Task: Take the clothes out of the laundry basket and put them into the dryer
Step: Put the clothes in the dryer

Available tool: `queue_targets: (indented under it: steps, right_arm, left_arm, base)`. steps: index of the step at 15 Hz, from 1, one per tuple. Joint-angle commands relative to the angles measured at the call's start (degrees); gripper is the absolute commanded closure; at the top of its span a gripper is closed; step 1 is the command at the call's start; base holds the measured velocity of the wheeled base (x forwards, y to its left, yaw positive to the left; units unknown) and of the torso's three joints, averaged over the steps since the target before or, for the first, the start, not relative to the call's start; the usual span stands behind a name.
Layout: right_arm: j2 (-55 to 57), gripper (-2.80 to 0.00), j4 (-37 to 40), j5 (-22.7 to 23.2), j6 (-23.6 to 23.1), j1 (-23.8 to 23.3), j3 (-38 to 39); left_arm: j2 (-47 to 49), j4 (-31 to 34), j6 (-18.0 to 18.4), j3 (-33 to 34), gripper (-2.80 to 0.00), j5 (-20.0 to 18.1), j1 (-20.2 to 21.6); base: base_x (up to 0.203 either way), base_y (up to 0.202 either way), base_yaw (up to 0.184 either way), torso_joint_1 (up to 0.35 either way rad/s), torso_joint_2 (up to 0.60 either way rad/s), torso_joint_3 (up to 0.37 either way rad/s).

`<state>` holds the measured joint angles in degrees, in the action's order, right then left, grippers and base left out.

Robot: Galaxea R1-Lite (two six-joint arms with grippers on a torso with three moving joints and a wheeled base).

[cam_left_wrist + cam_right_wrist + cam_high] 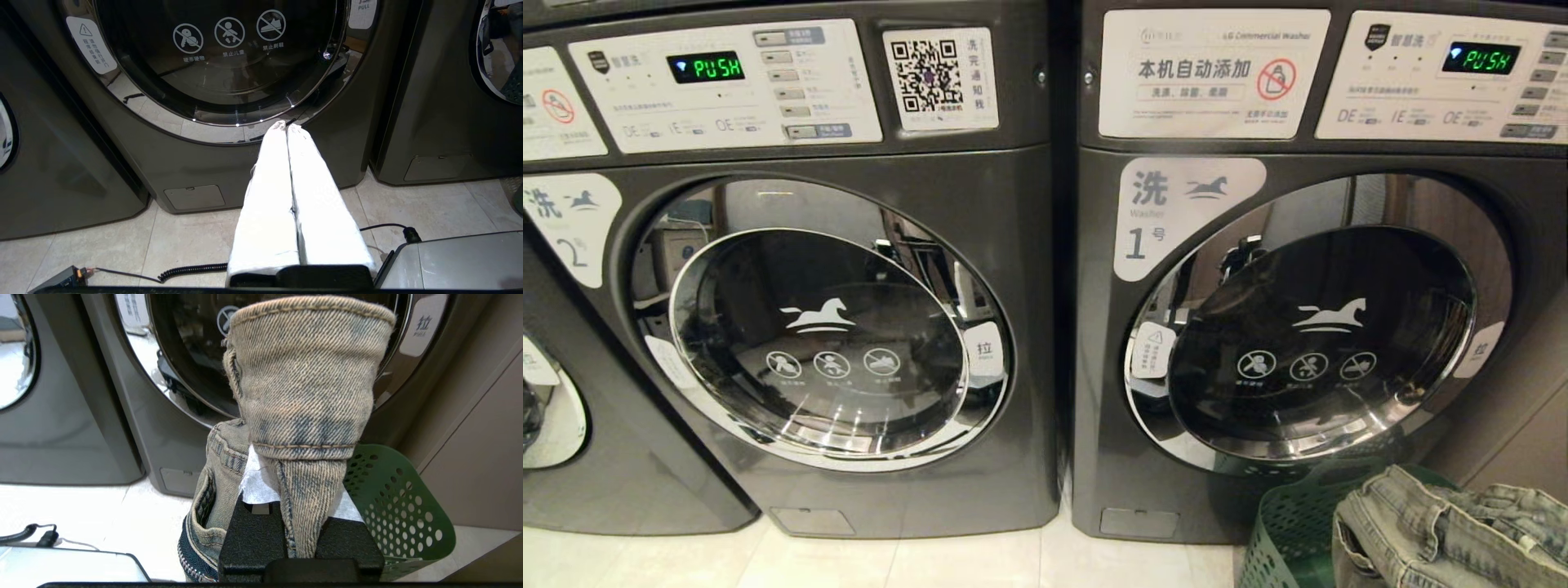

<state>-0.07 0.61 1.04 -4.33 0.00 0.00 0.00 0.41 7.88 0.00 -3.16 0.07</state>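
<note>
Denim garment point(302, 384) sits clamped in the right tool point(300, 486), draped over it above the green laundry basket point(400, 506) before machine 1 point(1307, 327). Left tool point(286, 127) pressed together, empty.

**Beside the Work: Machine No. 2 and Its Surroundings**

A dark grey front-loading machine numbered 2 point(1021, 327) stands on the pale tiled floor point(931, 563). Its round chrome-rimmed glass door point(821, 343) is closed and carries a white horse logo and three prohibition symbols. On its white control panel a green display reading "PUSH" point(706, 67) glows, and a white QR-code sticker point(939, 77) sits just beside the panel. A small rectangular service flap point(813, 521) lies at the machine's lower front edge. Another dark grey machine point(621, 474) stands just beside it at the far left. A black coiled cable point(192, 269) lies on the floor tiles in front.
</note>
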Motion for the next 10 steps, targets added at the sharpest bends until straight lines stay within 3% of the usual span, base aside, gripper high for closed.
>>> queue_targets:
  steps: [1, 7, 10]
  right_arm:
    - [-0.01, 0.00, 0.00, 0.02, 0.03, 0.00, 0.00]
    - [-0.01, 0.00, 0.00, 0.02, 0.03, 0.00, 0.00]
    - [-0.01, 0.00, 0.00, 0.02, 0.03, 0.00, 0.00]
  left_arm:
    - [-0.09, 0.02, 0.04, 0.00, 0.00, -0.01, 0.01]
    - [-0.09, 0.02, -0.22, 0.00, 0.00, 0.08, 0.01]
    - [-0.09, 0.02, -0.19, 0.00, 0.00, 0.08, 0.01]
  base:
    - [0.000, 0.000, 0.000, 0.007, 0.00, 0.235]
    - [0.000, 0.000, 0.000, 0.000, 0.00, 0.197]
    - [0.000, 0.000, 0.000, -0.002, 0.00, 0.069]
